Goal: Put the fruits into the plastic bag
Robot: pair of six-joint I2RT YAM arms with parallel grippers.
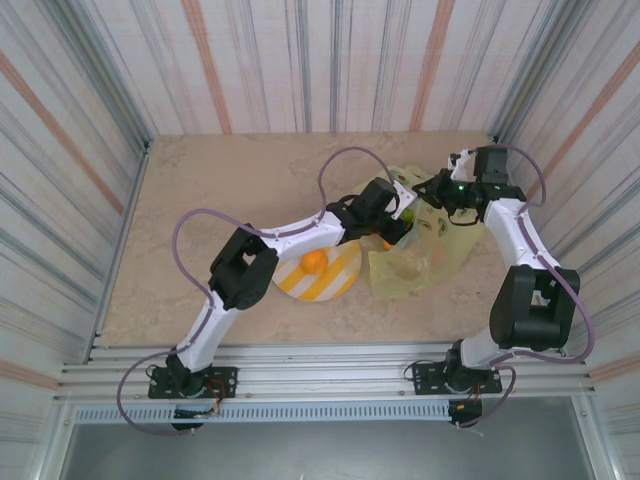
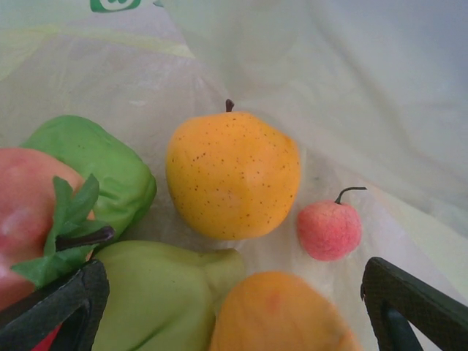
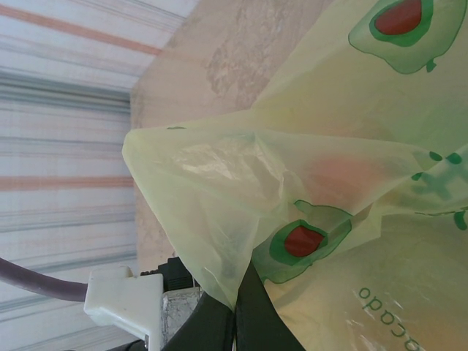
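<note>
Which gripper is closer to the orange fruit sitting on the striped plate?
Left. The left gripper is open inside the plastic bag, just beyond the plate holding the orange fruit; the right gripper pinches the bag's far rim, farther off.

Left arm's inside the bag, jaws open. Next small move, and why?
Probably lift the left gripper out of the translucent yellow-green plastic bag: its jaws stand open and empty, and one round orange fruit lies on the yellow-and-white striped plate.
</note>
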